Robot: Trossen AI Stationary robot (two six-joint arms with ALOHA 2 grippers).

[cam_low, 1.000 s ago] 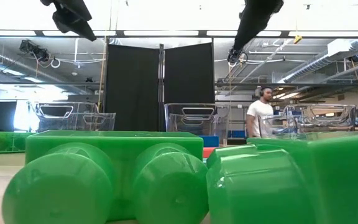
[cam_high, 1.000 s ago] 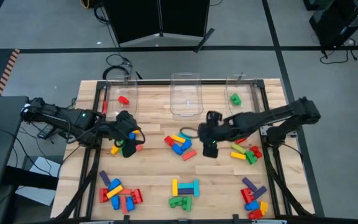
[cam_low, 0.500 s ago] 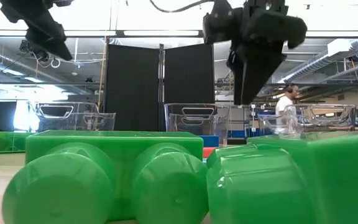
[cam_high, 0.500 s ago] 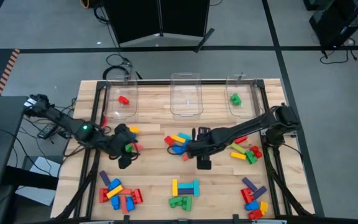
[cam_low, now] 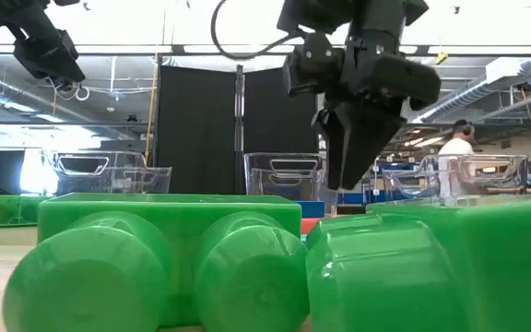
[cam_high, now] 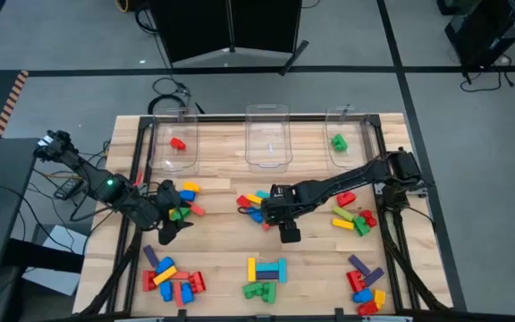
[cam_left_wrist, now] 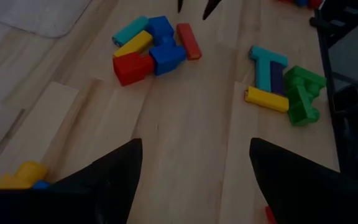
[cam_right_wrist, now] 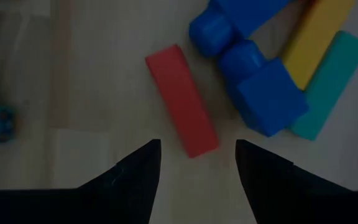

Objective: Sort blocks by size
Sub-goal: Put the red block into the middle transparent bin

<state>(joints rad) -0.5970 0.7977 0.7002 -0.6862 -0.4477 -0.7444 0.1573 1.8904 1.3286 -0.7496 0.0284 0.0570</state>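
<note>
My right gripper [cam_right_wrist: 197, 163] hung over table centre, jaws spread wide, empty, long red block [cam_right_wrist: 181, 99] lying flat just ahead of fingertips, beside blue [cam_right_wrist: 267, 93], yellow [cam_right_wrist: 314, 34] and cyan blocks [cam_right_wrist: 326, 84]. My left gripper [cam_left_wrist: 194, 163] hovered high at left side of wooden table [cam_high: 222, 259], jaws wide, holding nothing
</note>
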